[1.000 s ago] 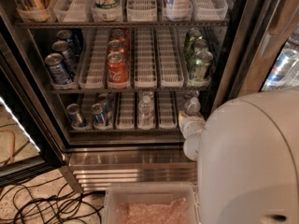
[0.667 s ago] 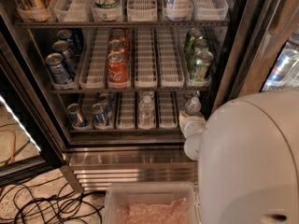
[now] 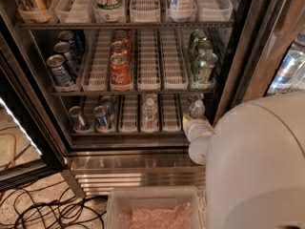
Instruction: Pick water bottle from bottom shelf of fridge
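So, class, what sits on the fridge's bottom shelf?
Cans at left, a water bottle in the middle, a second bottle right, beside the pincer. The robot's white arm hides the right corner.

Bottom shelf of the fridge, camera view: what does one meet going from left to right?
Blue-and-silver aluminium can, second such can, empty white slotted plastic tray, small clear plastic water bottle, another empty white tray, second clear water bottle, the white gripper just below it at the right end.
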{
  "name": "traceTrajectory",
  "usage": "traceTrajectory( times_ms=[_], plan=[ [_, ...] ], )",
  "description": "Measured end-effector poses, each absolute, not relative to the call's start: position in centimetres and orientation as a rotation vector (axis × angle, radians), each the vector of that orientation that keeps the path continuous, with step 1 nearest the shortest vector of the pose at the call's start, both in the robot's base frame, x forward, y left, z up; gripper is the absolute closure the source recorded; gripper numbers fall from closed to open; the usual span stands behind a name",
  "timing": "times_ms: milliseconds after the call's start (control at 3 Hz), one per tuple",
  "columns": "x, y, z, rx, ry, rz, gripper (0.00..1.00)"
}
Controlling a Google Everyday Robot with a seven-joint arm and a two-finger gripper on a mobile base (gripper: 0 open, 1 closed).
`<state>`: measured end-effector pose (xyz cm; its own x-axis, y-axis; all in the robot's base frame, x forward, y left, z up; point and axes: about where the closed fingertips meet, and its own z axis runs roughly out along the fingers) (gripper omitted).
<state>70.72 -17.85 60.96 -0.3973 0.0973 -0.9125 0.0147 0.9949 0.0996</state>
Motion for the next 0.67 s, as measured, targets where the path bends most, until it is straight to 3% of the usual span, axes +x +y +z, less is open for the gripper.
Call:
traceTrajectory(
  times_ms=[667],
  plan=[
    [70.73, -17.86, 61.22, 0.082, 1.982, 0.098, 1.0]
  ],
)
